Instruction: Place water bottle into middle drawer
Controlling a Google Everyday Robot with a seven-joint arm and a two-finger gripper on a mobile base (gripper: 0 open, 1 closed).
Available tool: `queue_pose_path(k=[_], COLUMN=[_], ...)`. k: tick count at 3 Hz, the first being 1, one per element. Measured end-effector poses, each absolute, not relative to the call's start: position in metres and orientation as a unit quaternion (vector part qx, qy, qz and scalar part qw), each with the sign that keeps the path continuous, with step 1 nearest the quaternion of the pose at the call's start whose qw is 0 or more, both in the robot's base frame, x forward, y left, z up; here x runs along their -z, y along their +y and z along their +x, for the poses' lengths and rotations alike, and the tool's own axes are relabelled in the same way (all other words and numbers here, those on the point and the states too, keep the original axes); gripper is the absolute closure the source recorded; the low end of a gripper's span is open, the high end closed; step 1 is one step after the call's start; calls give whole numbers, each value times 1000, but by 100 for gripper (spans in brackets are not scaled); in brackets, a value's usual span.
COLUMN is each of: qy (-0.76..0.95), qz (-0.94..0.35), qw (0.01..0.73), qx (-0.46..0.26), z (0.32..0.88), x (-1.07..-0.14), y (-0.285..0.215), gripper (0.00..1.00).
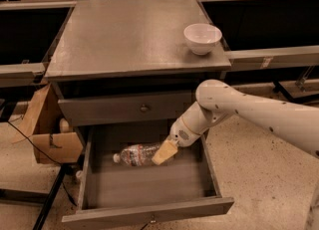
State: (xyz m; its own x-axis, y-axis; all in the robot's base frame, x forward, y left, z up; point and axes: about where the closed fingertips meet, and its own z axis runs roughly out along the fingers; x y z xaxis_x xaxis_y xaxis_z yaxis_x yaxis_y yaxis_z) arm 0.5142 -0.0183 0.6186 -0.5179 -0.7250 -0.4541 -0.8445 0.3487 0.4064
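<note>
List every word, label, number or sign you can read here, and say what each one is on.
No text here can be read.
Label band on the water bottle, which lies at the claw inside the middle drawer: too blurred to read.
A pale tag on the grey rail: too small to read.

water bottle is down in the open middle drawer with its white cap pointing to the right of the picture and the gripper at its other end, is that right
Not quite. The camera view shows the water bottle with its white cap pointing to the left of the picture, not the right. The rest holds: it is down in the open middle drawer, and the gripper is at its other end.
</note>
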Motion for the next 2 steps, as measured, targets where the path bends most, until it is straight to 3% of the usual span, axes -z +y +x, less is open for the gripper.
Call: queue_pose_path(k=[2], qy=[830], qz=[-463], qw=[95], qx=[-297], z=[517], x=[-598], y=[-22], gripper=[100])
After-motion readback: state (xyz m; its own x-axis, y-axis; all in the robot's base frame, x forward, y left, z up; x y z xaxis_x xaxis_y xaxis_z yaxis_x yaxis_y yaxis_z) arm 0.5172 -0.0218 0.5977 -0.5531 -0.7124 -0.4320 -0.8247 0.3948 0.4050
